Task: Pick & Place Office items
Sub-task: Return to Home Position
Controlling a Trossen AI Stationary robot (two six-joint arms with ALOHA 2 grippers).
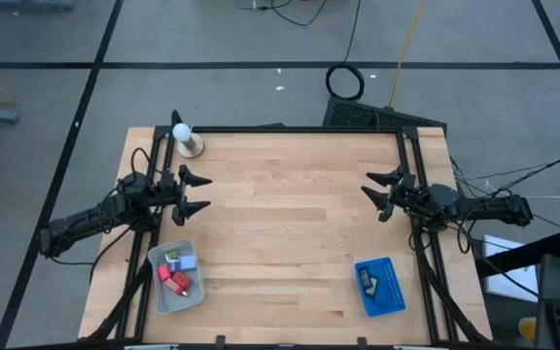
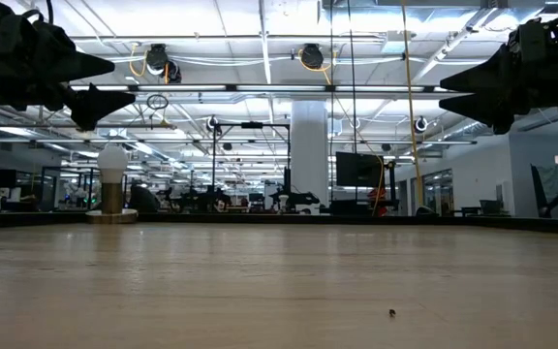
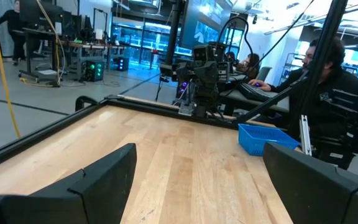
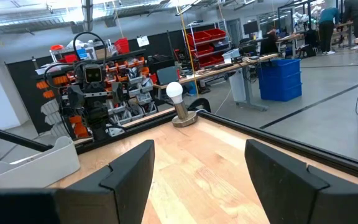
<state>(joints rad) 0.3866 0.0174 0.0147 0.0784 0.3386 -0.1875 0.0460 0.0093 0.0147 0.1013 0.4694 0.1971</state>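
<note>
Homing looks nearly done: left gripper [image 1: 207, 192] at 9 o'clock and right gripper [image 1: 372, 194] at 3 o'clock hang over the table [image 1: 290, 224] sides, both spread, holding nothing; they should stay still. Items [image 1: 176, 272] lie in grey tray [image 1: 154, 261] at 7 o'clock, one in blue tray [image 1: 394, 297] at 5; smooth wood; a person [image 3: 328, 81] sits behind.

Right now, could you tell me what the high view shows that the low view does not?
Only the high view: the gray tray holding red and light-blue office items by the left arm, and the blue tray by the right arm. Only the low view: the ceiling and white pillar beyond the table. Both: the white light bulb on its base, the left gripper and the right gripper, both open above the table.
</note>
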